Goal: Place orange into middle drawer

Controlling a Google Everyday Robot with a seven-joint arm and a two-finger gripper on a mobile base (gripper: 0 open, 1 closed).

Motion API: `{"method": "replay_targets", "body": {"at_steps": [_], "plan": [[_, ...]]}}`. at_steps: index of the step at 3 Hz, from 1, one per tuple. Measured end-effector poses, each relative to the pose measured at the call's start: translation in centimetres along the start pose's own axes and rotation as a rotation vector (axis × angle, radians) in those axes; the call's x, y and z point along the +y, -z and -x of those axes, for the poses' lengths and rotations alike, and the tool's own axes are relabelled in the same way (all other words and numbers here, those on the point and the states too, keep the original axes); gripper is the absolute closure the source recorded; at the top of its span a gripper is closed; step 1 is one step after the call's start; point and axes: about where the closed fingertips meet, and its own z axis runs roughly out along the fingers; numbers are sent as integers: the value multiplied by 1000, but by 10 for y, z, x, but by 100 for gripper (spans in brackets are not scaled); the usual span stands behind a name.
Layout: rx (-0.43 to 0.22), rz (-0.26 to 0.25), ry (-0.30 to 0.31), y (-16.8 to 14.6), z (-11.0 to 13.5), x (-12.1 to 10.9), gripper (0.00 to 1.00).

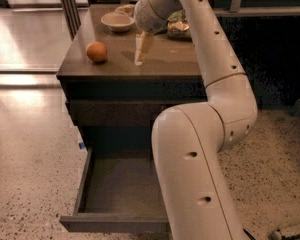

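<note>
The orange (96, 51) sits on the dark wooden cabinet top (160, 66), near its left front edge. My gripper (139, 60) points down at the top, a short way right of the orange and apart from it. It holds nothing that I can see. The middle drawer (117, 189) is pulled open below the cabinet front, its grey-brown floor bare. My white arm covers the drawer's right part.
A shallow beige bowl (118, 20) stands at the back of the top, behind the gripper. A shiny foil packet (179, 29) lies at the back right. Speckled floor lies to the left and right of the cabinet.
</note>
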Motion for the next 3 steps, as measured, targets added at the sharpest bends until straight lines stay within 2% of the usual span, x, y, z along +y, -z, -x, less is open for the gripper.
{"method": "replay_targets", "body": {"at_steps": [1, 2, 3], "plan": [[-25, 20, 77, -19, 24, -7, 0], [-83, 58, 155, -49, 50, -8, 0], [-151, 122, 185, -84, 70, 2, 0]]}}
